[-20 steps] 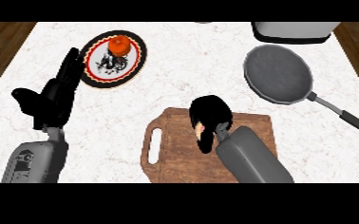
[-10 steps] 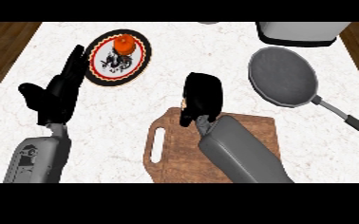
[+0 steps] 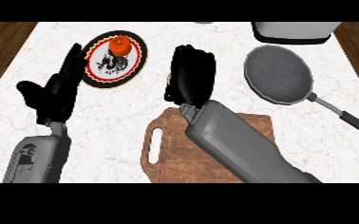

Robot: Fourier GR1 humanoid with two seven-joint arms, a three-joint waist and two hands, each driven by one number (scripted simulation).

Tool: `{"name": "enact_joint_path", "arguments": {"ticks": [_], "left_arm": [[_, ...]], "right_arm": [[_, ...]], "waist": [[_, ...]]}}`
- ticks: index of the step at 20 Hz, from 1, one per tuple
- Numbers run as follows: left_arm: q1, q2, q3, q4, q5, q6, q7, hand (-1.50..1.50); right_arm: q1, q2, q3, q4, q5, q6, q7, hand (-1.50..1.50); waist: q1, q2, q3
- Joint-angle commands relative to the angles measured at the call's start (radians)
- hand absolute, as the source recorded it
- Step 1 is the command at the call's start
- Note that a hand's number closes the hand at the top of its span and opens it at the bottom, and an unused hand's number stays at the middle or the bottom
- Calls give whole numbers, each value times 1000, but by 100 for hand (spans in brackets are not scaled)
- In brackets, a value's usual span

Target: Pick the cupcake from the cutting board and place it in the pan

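My right hand [image 3: 191,76] hangs over the counter just beyond the far edge of the wooden cutting board [image 3: 172,152], its fingers curled downward. The cupcake is almost wholly hidden inside that curl; only a thin tan sliver [image 3: 169,79] shows at the hand's left side. No cupcake lies on the visible part of the board. The dark grey round pan [image 3: 278,74] sits to the right of the hand, apart from it, with its handle [image 3: 335,111] pointing to the lower right. My left hand [image 3: 59,91] rests open at the left, fingers up.
A round patterned plate [image 3: 105,73] carrying an orange fruit [image 3: 121,46] lies at the back left, beside the left hand. A grey box-shaped appliance [image 3: 294,31] stands behind the pan. A wooden floor shows beyond the counter at the far left and right.
My right hand has risen off the cutting board and moved away from me, past its far edge, staying curled. The left hand has hardly shifted.
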Motion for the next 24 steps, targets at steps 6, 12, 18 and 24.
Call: {"name": "enact_joint_path", "arguments": {"ticks": [6, 12, 18, 24], "left_arm": [[46, 12, 13, -17, 0, -3, -19, 0], [51, 14, 20, -39, 16, -11, 8, 0], [60, 29, 22, -73, 25, -32, 17, 0], [52, 11, 9, -61, 11, -22, -3, 0]], "right_arm": [[66, -65, -261, -69, 35, -267, -18, 150], [169, -185, -391, 46, -17, -331, -243, 150], [209, -333, -510, 200, -80, -368, -440, 150], [143, -398, -635, 536, -150, -493, -672, 150]], "waist": [[-35, 0, 2], [-24, 4, 1], [-21, 4, 1], [-6, 10, 2]]}}
